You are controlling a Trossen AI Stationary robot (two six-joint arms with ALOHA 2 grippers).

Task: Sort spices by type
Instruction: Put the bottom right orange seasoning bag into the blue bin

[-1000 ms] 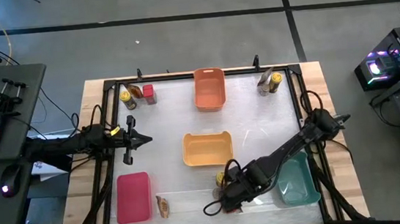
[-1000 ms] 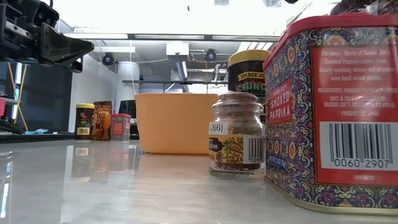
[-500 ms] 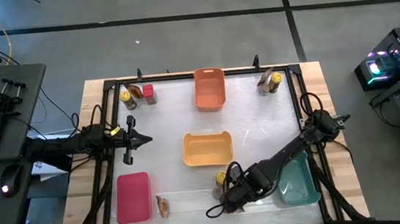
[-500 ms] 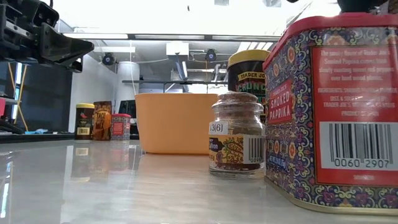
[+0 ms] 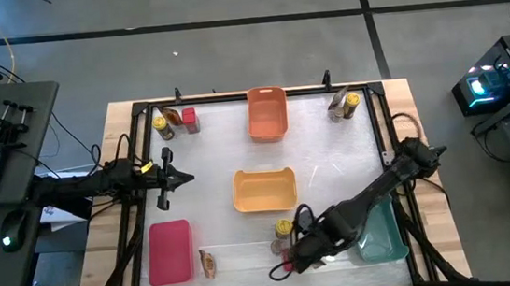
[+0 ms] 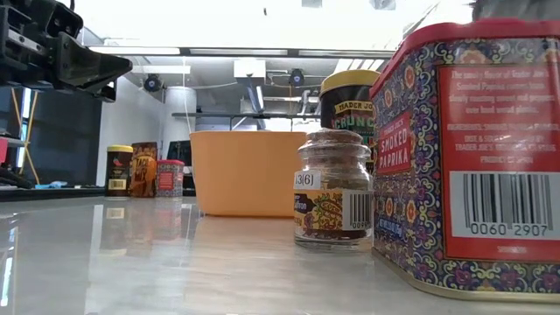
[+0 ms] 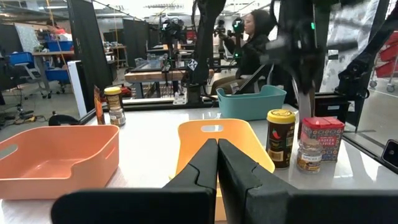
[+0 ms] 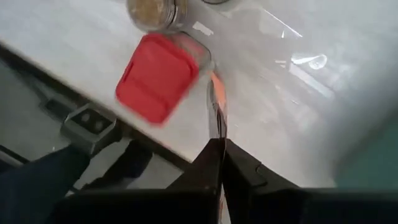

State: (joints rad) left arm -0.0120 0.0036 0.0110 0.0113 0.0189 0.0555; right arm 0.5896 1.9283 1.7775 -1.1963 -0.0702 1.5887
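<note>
I saw the right gripper (image 5: 286, 265) at lower centre of the high view, fingers clenched on a thin packet, just beside the red tin (image 8: 157, 76). Grey-brown jar (image 6: 332, 190) & yellow-lidded jar (image 5: 284, 227) stood close by, near the yellow bin (image 5: 264, 189). Left gripper (image 5: 183, 178) hung mid-left, pinched closed, empty. More spices sat in the far corners.

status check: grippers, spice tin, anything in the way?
Right gripper shut on a thin packet, beside red tin. Left gripper shut, waiting at left edge. Grey-brown jar crowds the tin.
</note>
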